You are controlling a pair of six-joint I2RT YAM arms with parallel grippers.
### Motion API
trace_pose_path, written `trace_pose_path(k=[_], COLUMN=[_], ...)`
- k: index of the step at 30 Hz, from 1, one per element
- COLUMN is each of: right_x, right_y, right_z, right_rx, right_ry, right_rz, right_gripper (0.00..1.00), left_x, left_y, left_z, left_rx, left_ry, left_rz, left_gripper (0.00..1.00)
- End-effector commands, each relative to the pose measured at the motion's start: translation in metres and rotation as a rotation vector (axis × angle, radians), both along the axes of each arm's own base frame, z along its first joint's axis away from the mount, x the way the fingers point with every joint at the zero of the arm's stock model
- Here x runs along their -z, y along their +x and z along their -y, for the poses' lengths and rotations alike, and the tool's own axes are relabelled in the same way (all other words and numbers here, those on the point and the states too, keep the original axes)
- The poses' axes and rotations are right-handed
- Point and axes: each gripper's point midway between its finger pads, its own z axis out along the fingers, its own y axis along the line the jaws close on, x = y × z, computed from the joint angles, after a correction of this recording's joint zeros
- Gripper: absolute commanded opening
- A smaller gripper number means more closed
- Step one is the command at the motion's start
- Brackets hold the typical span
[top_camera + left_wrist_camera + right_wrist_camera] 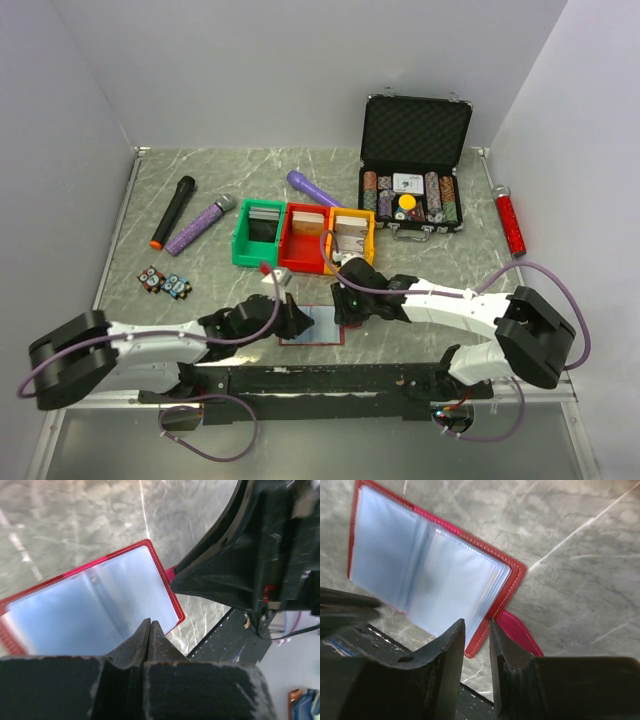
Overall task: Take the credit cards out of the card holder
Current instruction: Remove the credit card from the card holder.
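L gripper [150, 626]: jaws are sitting shut over the card holder's [95, 600] pale sleeve. R gripper [477, 626]: jaws are hanging slightly apart above its edge, by the snap tab [520, 630]. Holder's lying open on tabletop [580, 570], bins [303, 238] just beyond.

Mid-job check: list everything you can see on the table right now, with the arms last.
Dark-red folding card holder: one, pale blue sleeves, lying open at the near edge between the grippers.
Plastic bins: three, green bin, red bin, yellow bin, in a row mid-table.
Black poker-chip case: one, open, far right.
Black microphone with orange end: one, far left.
Purple glittery microphone: one, beside the black one.
Purple stick-shaped object: one, behind the bins.
Red microphone: one, right edge.
Small multicoloured pieces: two, left side.
Left gripper: black, shut, over the sleeves.
Right gripper: black, slightly open, over the holder's edge near its tab.
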Motion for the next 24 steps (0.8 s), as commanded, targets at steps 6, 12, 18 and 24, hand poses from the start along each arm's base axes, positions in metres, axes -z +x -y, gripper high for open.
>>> trace_pose_path(k=[6, 12, 18, 24], right_x=[-0.002, 0.008, -0.001, -0.016], right_y=[0.007, 0.006, 0.007, 0.018], right_z=[0.004, 0.011, 0.015, 0.035], right_rx=[0.029, 0.039, 0.046, 0.088], right_ry=[0.048, 0.042, 0.071, 0.051], right_rz=[0.015, -0.002, 0.019, 0.069], right_gripper=[0.35, 0.35, 0.45, 0.61], left_x=[-0.008, 0.003, 0.008, 0.011], left_y=[-0.003, 0.004, 0.007, 0.009], left_z=[0.045, 0.042, 0.026, 0.018], left_rx=[0.140, 0.098, 0.025, 0.002], left_ry=[0.020, 0.075, 0.084, 0.108], left_rz=[0.011, -0.004, -0.015, -0.010], left_gripper=[0.34, 0.34, 0.31, 0.30])
